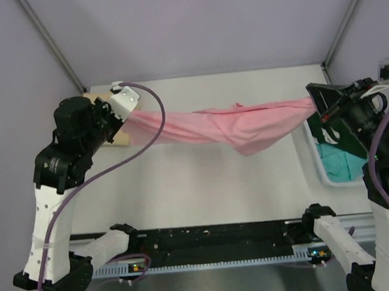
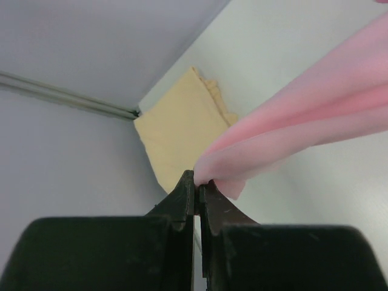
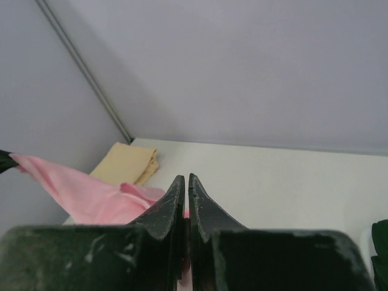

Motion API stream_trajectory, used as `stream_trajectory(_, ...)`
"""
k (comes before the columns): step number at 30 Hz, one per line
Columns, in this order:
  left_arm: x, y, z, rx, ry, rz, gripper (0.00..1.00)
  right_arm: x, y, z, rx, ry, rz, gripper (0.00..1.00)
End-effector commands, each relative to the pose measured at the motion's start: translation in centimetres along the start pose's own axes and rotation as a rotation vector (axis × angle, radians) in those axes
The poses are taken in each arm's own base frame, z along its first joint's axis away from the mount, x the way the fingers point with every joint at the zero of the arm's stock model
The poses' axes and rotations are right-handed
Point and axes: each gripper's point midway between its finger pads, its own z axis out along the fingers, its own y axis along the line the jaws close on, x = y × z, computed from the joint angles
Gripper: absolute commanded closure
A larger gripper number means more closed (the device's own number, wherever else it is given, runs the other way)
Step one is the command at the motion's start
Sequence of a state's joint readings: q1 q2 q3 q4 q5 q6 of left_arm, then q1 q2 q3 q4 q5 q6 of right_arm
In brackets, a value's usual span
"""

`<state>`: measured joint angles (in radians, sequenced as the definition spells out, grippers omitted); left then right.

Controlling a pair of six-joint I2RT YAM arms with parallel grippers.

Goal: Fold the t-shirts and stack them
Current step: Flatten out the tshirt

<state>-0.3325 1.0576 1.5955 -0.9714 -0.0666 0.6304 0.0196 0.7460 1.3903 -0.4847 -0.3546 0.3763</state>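
The light pink t-shirt hangs stretched in the air between my two grippers, sagging in the middle above the table. My left gripper is shut on its left end; the left wrist view shows the pink cloth pinched at the fingertips. My right gripper is shut on its right end; pink cloth shows between and beside the jaws. A folded tan-beige t-shirt lies in the far left corner, under the left gripper, and shows in the right wrist view too.
A pale bin at the right edge holds a teal t-shirt and a dark green one. Walls enclose the table at the back and sides. The black rail and arm bases run along the near edge.
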Motion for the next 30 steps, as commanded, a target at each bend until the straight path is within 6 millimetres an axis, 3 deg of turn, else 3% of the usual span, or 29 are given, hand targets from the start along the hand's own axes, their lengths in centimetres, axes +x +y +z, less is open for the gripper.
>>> stream_trajectory(1, -1.4, 3.4, -4.8, -0.136, -0.035, -0.056, 1.00, -1.0, 2.5, -2.4, -0.071, 0.003, -0.023, 1.00)
stream_trajectory(4, -2.0, 4.0, -7.0, -0.165, -0.073, -0.061, 1.00, -0.9, 3.3, -3.5, -0.092, 0.018, -0.025, 1.00)
stream_trajectory(7, -1.5, 3.2, -6.5, -0.135, -0.063, -0.057, 1.00, 1.4, 1.7, -2.7, -0.036, 0.072, 0.030, 1.00)
stream_trajectory(14, 2.4, -0.2, 0.9, -0.051, 0.042, -0.022, 1.00, 12.3, -6.2, 2.8, 0.180, 0.356, 0.188, 1.00)
stream_trajectory(16, 3.9, -3.3, 3.1, 0.074, 0.054, 0.015, 1.00, 15.2, -8.6, 4.2, 0.243, 0.413, 0.190, 1.00)
stream_trajectory(19, 6.4, -8.7, 4.7, 0.297, 0.068, 0.040, 1.00, 19.4, -11.5, 6.3, 0.294, 0.506, 0.205, 1.00)
stream_trajectory(22, 9.3, -13.8, 5.1, 0.505, 0.093, 0.058, 1.00, 23.6, -13.6, 8.1, 0.330, 0.622, 0.242, 1.00)
stream_trajectory(25, 11.4, -17.5, 4.7, 0.653, 0.099, 0.059, 1.00, 27.6, -14.3, 9.7, 0.324, 0.744, 0.275, 1.00)
stream_trajectory(26, 12.3, -18.5, 4.6, 0.687, 0.112, 0.057, 1.00, 29.2, -14.6, 10.1, 0.326, 0.793, 0.266, 0.94)
stream_trajectory(29, 14.3, -20.1, 4.4, 0.734, 0.145, 0.059, 1.00, 32.0, -16.3, 9.7, 0.403, 0.925, 0.197, 0.46)
stream_trajectory(30, 14.8, -20.4, 4.4, 0.742, 0.158, 0.057, 1.00, 32.1, -16.9, 9.2, 0.445, 0.961, 0.158, 0.40)
